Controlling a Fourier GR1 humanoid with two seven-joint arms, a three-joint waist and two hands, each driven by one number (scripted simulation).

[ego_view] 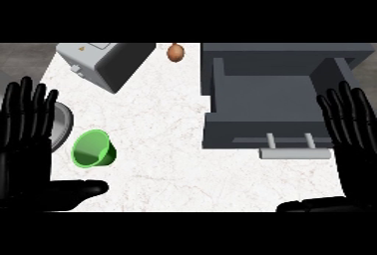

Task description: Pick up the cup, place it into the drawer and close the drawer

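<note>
At nine o'clock the left hand [26,144] stands open, fingers straight and apart, thumb stretched low. Just beside it, at about eight o'clock on the white surface [162,139], the green cup [94,149] stands upright, nothing visible inside. At two o'clock the grey drawer [276,99] is pulled out, its tray bare. At three o'clock the right hand [352,134] is likewise open, fingers straight.

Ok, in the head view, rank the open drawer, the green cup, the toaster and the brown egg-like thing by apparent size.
1. Drawer, by far the largest.
2. Toaster, partly cut off at the top edge.
3. Green cup, standing upright.
4. Brown egg-like thing, smallest.
</note>
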